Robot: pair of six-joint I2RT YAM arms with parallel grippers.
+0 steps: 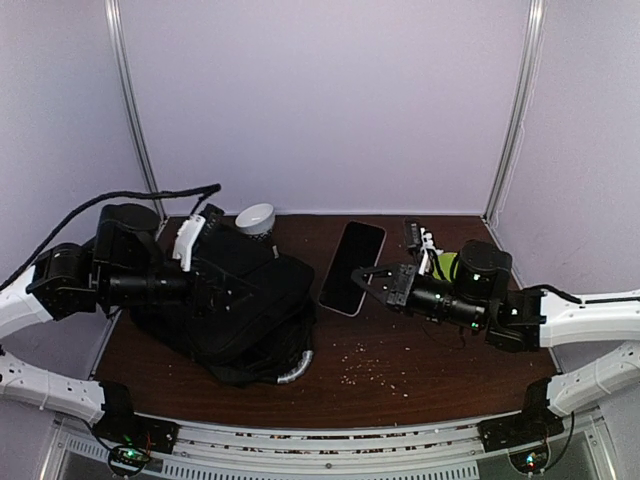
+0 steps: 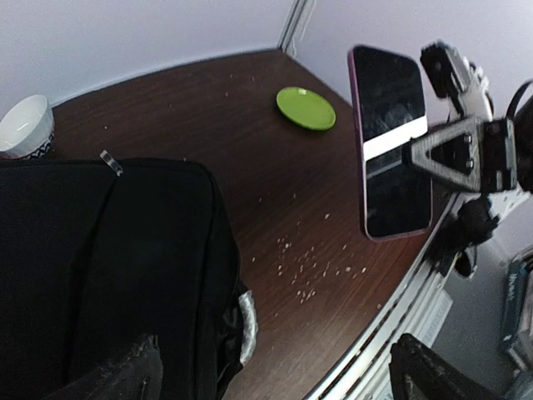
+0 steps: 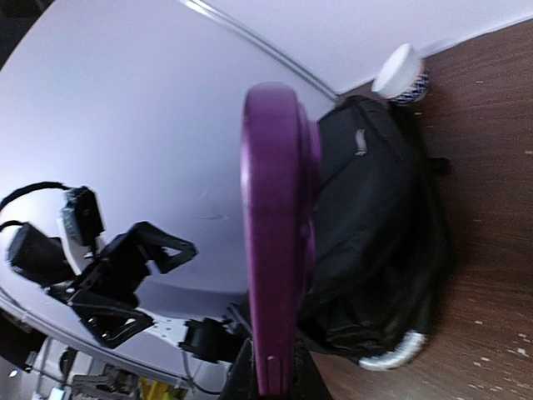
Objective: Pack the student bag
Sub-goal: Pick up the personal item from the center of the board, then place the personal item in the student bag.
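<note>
The student bag point(image 1: 235, 300) is a black backpack lying on the left of the brown table, its grey-white handle point(image 1: 295, 368) toward the front edge. My left gripper point(image 2: 275, 379) is open over the bag point(image 2: 108, 275) and holds nothing; one finger point(image 2: 125, 375) is above the fabric, the other beyond the table's front edge. My right gripper point(image 1: 385, 278) is shut on one long side of a phone point(image 1: 352, 267) with a black screen and purple case. The phone point(image 2: 387, 154) is lifted off the table, right of the bag. In the right wrist view it point(image 3: 275, 233) shows edge-on before the bag point(image 3: 375, 233).
A white bowl point(image 1: 255, 218) stands behind the bag at the back. A green plate point(image 2: 306, 108) lies at the back right. Pale crumbs point(image 1: 370, 365) are scattered on the table's front middle. Walls enclose the back and sides.
</note>
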